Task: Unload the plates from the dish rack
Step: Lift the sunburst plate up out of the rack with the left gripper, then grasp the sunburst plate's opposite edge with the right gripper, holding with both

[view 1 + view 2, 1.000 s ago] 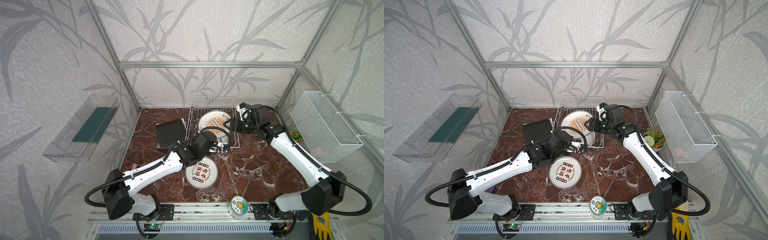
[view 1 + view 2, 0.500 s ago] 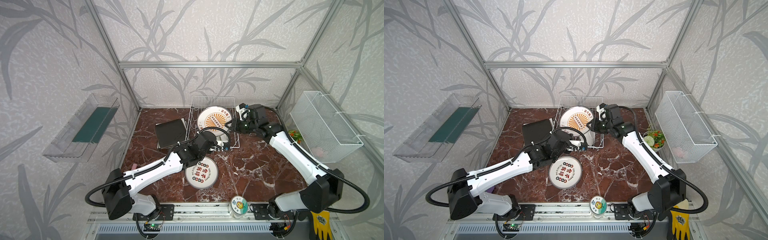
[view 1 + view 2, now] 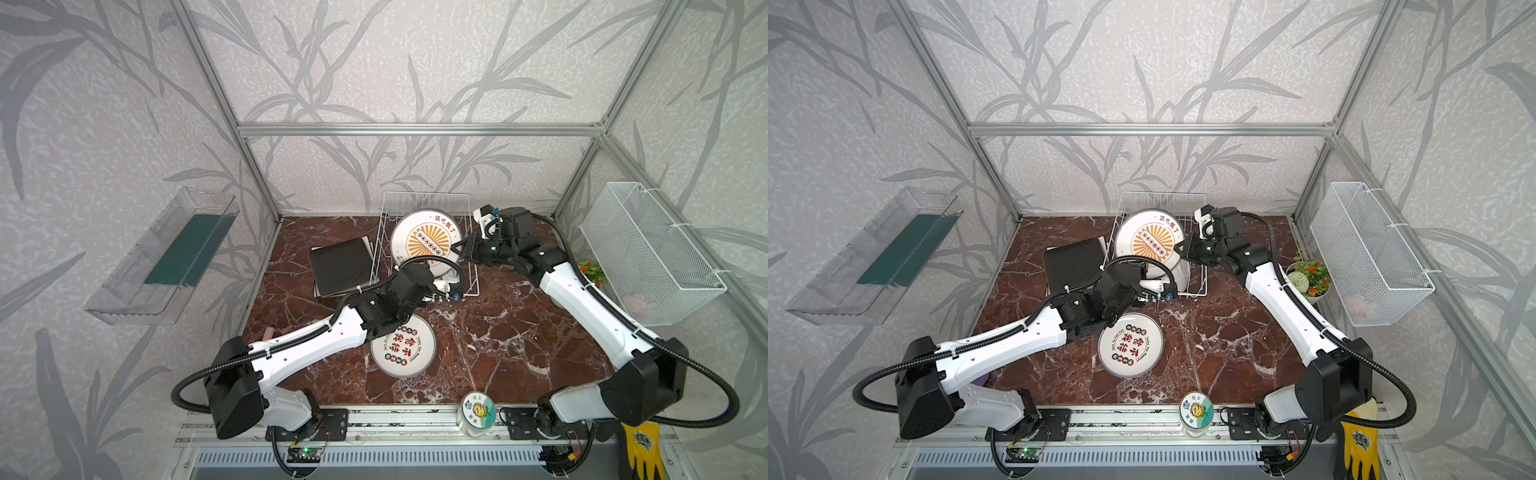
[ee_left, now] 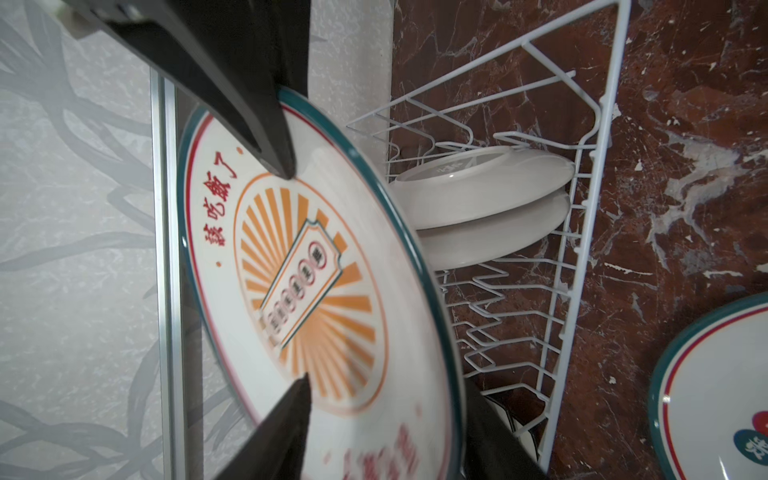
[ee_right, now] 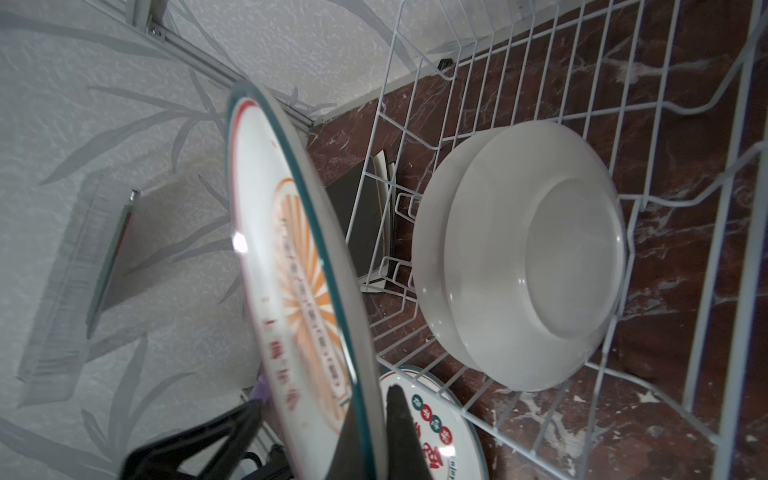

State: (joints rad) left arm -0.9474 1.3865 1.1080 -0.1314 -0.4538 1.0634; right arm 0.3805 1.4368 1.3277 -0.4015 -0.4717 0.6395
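Your right gripper (image 3: 460, 249) is clamped on the right rim of the sunburst plate (image 3: 426, 245), which is held in the air above the dish rack (image 3: 424, 199), while your left gripper (image 4: 296, 274) sits at its near side with jaws apart, so the left looks to be passing the plate to the right.

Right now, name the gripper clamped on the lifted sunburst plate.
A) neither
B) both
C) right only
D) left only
C: in the right wrist view the right gripper is shut on the rim of the sunburst plate, while the left gripper shows its fingers spread wide apart.
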